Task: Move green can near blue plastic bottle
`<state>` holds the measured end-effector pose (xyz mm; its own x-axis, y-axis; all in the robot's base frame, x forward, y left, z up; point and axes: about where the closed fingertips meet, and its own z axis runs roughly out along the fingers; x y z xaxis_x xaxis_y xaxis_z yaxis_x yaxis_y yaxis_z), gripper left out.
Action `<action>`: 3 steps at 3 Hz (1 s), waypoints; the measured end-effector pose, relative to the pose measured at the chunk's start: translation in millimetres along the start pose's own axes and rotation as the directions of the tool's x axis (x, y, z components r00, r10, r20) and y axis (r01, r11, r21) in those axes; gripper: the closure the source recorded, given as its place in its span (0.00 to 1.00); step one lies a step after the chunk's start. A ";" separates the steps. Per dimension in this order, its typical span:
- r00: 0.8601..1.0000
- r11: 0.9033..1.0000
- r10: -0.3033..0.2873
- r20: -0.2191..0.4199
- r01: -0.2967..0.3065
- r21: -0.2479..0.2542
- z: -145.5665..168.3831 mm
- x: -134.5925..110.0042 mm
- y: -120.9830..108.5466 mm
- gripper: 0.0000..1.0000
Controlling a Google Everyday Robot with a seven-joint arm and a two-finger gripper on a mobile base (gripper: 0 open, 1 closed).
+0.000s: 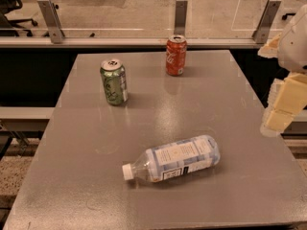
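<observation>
Camera view: a grey, flat-topped table (216,104) fills most of the scene. The green aluminium drink can with pale markings and a silver pull-tab top (113,82) stands upright on the back left part of the table. A red cola can (176,55) stands upright near the back edge, to the right of the green can and apart from it. The clear plastic bottle with a light-blue-and-white label (172,158) lies on its side in the front half of the table, its white screw cap (127,171) pointing to the front left. The green can is well apart from the bottle, with bare tabletop between them.

The robot's cream-coloured gripper (279,114) hangs at the right edge of the scene, over the table's right border, touching nothing and well away from both cans and the bottle. It is set wide open; it holds nothing visible.

Behind the table runs a glass barrier with grey metal posts (181,16).
</observation>
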<state>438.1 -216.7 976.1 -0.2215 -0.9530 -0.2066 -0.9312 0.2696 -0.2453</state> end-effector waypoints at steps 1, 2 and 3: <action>1.000 1.000 0.000 0.001 0.000 0.000 0.0 -0.2 -0.1 0.00; 0.999 1.000 0.015 0.031 -0.015 -0.005 2.6 -11.2 -8.8 0.00; 0.995 0.999 0.039 0.092 -0.040 0.004 10.5 -33.1 -27.2 0.00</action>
<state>473.8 -191.0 979.7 -0.2303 -0.9248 -0.3027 -0.9205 0.3080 -0.2405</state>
